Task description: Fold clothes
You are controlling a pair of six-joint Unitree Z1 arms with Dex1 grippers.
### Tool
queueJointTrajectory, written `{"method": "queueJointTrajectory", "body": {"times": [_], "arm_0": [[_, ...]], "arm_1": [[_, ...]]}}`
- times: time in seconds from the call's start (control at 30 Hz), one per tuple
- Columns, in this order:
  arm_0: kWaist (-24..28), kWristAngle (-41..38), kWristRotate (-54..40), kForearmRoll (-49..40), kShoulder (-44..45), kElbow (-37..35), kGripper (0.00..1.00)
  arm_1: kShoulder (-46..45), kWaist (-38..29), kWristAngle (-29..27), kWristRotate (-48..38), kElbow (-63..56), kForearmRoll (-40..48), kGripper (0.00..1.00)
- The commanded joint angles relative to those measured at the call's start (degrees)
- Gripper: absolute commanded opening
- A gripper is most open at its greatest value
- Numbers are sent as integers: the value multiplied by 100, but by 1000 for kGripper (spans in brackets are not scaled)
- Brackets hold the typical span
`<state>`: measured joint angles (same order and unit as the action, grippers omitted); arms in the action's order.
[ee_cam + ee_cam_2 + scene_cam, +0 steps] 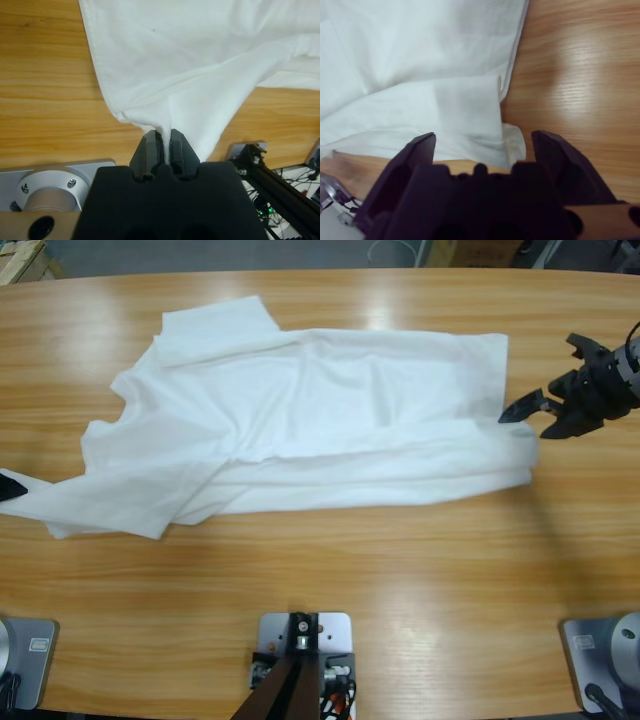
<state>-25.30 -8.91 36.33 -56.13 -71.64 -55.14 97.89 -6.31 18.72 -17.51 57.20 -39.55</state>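
White T-shirt (310, 430) is spread, rumpled and partly folded, across the far half of the wooden table (400, 590). One corner near the table's left edge is pinched between the closed jaws of the left gripper (164, 145). At the shirt's right end, the right gripper (535, 410) is held agape, just beside the hem.

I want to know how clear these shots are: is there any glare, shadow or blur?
High view: pale glare patches on the table, soft shadow beside the right gripper. Left wrist view: sharp on the T-shirt pinched in the left gripper. Right wrist view: the open jaws look blurred, with a faint sheen on the wood.
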Motion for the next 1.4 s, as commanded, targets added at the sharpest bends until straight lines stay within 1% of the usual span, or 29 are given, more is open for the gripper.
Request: {"method": "queueJointTrajectory", "body": {"times": [0.03, 0.13, 0.17, 0.2, 0.23, 0.53, 0.83, 1.1, 1.27, 1.4], "arm_0": [[-37, -17, -21, 115, -303, 161, 0], [-19, -8, -21, 131, -370, 161, 0], [-19, -6, -21, 141, -391, 161, 0], [-12, -6, -21, 146, -414, 161, 0], [-10, -6, -28, 150, -432, 161, 0], [0, -6, -54, 164, -500, 161, 0], [7, -6, -53, 164, -539, 170, 0], [7, -6, -30, 180, -409, 153, 0], [25, 75, -30, 226, 91, 135, 0], [42, 135, 33, 120, 451, 139, 0]], "arm_1": [[398, 33, 44, 54, 36, 88, 688], [403, 33, 44, 54, 36, 69, 341], [407, 33, 35, 54, 36, 62, 164], [407, 33, 16, 54, 36, 60, 18], [401, 33, -13, 54, 35, 51, 0], [254, -2, -102, 107, -25, 0, 0], [-1, -21, 142, 239, -32, -114, 0], [-1117, -70, 177, 232, 170, -1170, 0], [-1615, -114, 221, 209, 504, -1789, 0], [-1977, -287, 262, 53, 643, -2118, 0]]}}
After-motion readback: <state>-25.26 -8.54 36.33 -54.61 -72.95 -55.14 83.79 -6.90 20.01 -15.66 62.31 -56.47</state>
